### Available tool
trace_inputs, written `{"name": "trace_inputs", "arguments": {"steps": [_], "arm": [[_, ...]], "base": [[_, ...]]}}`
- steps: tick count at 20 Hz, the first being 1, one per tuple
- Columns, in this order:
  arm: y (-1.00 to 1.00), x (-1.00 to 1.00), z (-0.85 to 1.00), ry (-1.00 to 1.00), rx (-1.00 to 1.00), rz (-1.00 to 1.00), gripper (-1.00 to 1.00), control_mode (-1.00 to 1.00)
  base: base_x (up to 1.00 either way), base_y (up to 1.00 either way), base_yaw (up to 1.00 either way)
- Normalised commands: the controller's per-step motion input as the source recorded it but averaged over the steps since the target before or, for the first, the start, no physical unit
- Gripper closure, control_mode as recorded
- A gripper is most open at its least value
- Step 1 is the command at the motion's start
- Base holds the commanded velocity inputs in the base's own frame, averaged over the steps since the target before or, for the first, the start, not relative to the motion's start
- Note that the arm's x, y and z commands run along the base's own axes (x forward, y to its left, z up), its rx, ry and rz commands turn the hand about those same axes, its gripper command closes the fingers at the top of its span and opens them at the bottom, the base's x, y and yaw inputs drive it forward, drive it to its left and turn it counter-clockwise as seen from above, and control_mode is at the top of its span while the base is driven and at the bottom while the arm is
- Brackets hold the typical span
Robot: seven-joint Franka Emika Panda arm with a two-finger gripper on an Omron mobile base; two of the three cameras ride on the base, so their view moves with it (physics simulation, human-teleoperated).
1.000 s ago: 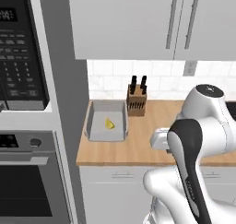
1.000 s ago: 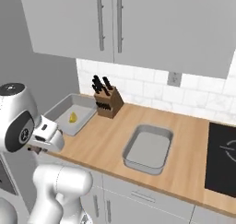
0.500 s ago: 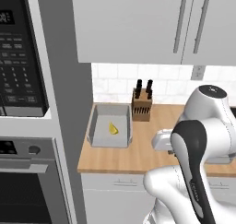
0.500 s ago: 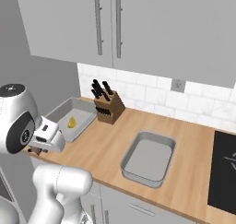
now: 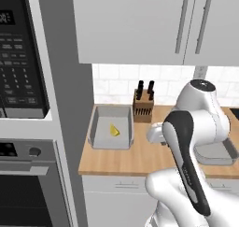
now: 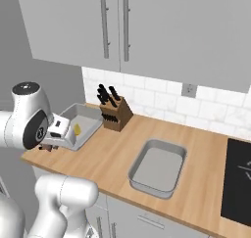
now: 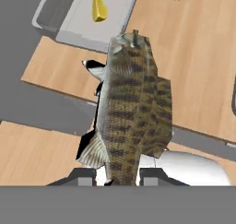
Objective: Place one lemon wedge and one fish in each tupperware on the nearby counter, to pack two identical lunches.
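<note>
Wood-grain counter [image 5: 140,156] runs under pale wall cabinets in the left base view, with an oven stack and microwave [image 5: 21,58] at its left end; digits glow on the microwave panel but are too small to read, and no brand shows anywhere. One tupperware [image 5: 111,133] sits at the counter's back left corner, holding a lemon wedge [image 5: 114,130], with a knife block [image 5: 144,107] just beside it; a second tupperware [image 5: 215,152] lies toward the right, partly behind the arm. From the right base view, the hand [image 6: 49,146] hangs at the counter's left front edge, just beside the near wall of the left tupperware [image 6: 81,127], where the wedge [image 6: 77,130] shows yellow; the other tupperware [image 6: 158,166] sits mid-counter with nothing visible inside, well apart from the hand, and a black stovetop [image 6: 238,183] lies at the right end. Looking along the hand [image 7: 117,174], its fingers are clamped on the tail end of a brown striped fish [image 7: 131,112], whose long axis runs straight away from the fingers, head pointing toward the tupperware [image 7: 69,20] holding the wedge [image 7: 99,8]. Judging from that, the lemon-bearing tupperware lies just ahead of the fish's nose, so a short forward carry should bring it over the rim.
</note>
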Motion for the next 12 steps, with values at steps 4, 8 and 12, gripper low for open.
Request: {"name": "trace_inputs", "arguments": {"steps": [4, 8, 12], "arm": [[0.17, 1.0, -0.04, -0.02, 0.0, 0.29, 1.0, -1.0], [0.32, 1.0, -0.42, 0.0, -0.01, 0.13, 1.0, -1.0], [0.39, 1.0, -0.68, 0.1, -0.02, 0.06, 1.0, -1.0]], "base": [[0.0, 0.0, 0.0], [0.0, 0.0, 0.0], [0.0, 0.0, 0.0]]}}
